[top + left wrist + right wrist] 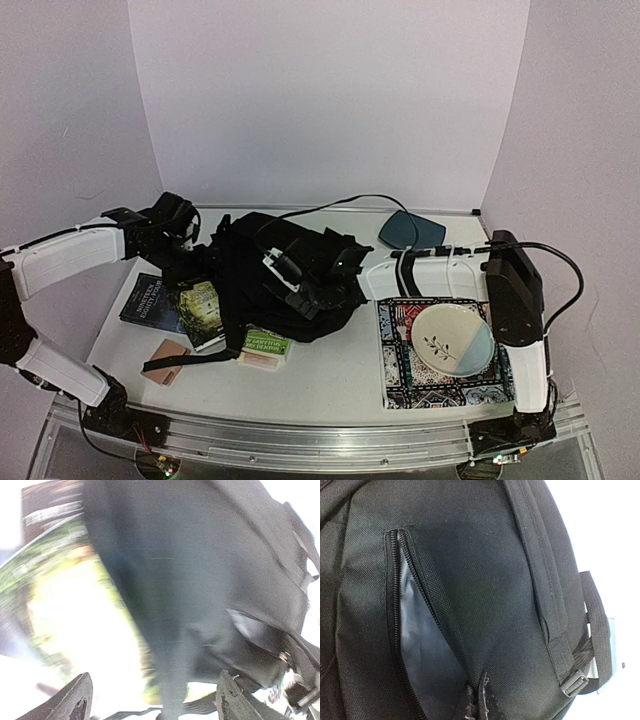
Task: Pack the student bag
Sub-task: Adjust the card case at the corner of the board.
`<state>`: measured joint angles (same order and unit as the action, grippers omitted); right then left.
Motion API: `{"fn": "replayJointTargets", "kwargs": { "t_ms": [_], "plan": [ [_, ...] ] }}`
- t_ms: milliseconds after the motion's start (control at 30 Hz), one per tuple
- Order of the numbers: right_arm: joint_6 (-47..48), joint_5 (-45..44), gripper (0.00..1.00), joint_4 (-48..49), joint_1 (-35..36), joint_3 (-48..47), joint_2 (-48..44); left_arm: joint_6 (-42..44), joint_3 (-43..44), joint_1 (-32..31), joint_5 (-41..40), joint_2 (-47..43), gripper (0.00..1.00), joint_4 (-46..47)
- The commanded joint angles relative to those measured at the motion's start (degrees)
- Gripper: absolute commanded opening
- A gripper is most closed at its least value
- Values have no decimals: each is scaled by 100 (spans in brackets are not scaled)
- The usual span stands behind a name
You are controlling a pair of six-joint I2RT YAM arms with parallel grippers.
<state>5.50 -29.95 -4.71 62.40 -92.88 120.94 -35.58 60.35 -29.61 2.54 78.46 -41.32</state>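
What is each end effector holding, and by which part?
Right end effector: student bag, pinched at its zipper edge. Left end effector: open, nothing.

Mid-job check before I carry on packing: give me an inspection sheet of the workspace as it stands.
Surface: white table; no spills seen.
Job's things: student bag lying mid-table; its zip is partly open and shows grey lining.
Clutter: dark book and green book at the bag's left edge; small green book; tan item; plate on a patterned mat; dark pad.
Grippers: left claw open at the bag's left side; right claw shut at the zip, hold unclear.
Cables: black cable arcs from the dark pad toward the bag; second cable loops by the right arm.
Surroundings: plain pale walls; nothing else seen.
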Motion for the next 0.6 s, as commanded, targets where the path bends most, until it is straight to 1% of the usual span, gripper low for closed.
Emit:
{"fn": "replayJointTargets", "kwargs": {
  "t_ms": [0, 100, 267, 367, 467, 533, 567],
  "plan": [
    [-217, 43, 0, 58, -75, 157, -404, -299, -300, 383, -297, -294, 88, -1192],
    [-277, 169, 0, 129, -80, 261, -437, -539, -588, 469, -447, -405, 90, -1455],
    [-340, 380, 0, 291, -88, 385, -481, -749, -1275, 937, -417, -566, 93, -1579],
    [-332, 485, 0, 384, -97, 438, -492, -813, -1507, 1184, -450, -504, 95, -1532],
    [-321, 570, 0, 414, -106, 478, -505, -801, -1664, 1243, -437, -321, 97, -1380],
    [-311, 628, 0, 514, -111, 535, -525, -757, -1786, 1255, -256, -173, 97, -1189],
    [-303, 646, 0, 569, -112, 549, -534, -739, -1832, 1252, -38, -118, 98, -1078]
  ]
}}
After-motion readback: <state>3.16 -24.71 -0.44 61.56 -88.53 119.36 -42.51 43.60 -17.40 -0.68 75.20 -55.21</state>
